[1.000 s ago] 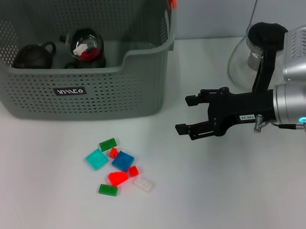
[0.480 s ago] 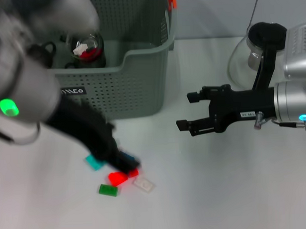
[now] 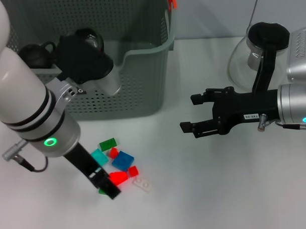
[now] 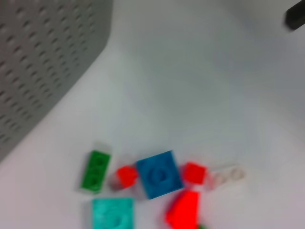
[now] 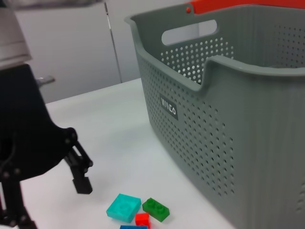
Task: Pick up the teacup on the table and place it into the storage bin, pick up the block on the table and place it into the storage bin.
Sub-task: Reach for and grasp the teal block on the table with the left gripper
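Left claw point(image 3: 106, 185) is low over the table point(image 3: 221, 192), its black fingers spread and holding nothing, tips at the near edge of the block pile. Touching or just under them lie a green block point(image 3: 102, 190) and the red wedge point(image 3: 118, 177); whether they touch, I cannot tell. Just beyond sit the blue square point(image 3: 123, 160), two small red blocks, the teal tile point(image 3: 98, 158), another green block point(image 3: 108, 144) and, to the side, a clear one point(image 3: 143, 184). Farther back stands the bin point(image 3: 142, 89), grey-green, perforated, dipped front rim, orange clip at its far corner; dark round things show inside behind the arm. Right claw point(image 3: 194, 114) hovers open and empty, well apart to the right.

Half a second ago the left arm was a blur sweeping over the pile; now it is sharp and farther toward the near side. The right claw has barely shifted.
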Controlling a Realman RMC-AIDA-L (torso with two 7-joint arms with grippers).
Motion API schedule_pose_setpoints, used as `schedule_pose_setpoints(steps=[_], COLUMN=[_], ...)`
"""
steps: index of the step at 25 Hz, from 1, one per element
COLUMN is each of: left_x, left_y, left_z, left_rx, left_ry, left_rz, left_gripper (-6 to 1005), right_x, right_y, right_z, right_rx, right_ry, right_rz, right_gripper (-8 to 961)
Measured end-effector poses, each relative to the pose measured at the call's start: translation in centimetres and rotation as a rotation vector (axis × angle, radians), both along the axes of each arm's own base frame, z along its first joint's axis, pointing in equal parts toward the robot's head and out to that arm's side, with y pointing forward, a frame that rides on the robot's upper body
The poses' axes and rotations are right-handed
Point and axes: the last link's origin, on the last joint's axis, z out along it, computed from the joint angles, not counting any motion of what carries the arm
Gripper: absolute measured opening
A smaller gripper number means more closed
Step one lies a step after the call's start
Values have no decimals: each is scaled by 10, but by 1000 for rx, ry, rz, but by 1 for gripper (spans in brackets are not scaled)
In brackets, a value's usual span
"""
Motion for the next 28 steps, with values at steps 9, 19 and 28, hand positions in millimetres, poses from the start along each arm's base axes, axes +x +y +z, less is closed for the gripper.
schedule_pose_setpoints(steps=[9,19,28], left_x=[-29,-35,-34], left_y=[19,32,37], left_z=[2,-5,-11], left_rx=[14,26,17], left_ry=[134,131,136], left_rz=[-134,-219,-242], left_gripper=[904,890,877], right_x=[2,-2,-3], right_y=[-1,-2,-1], right_z=[-1,-6,-5], right_rx=[5,1,1], right_ry=[2,10,10], right_rz=[-9,-7,-1], right_gripper=[916,917,916])
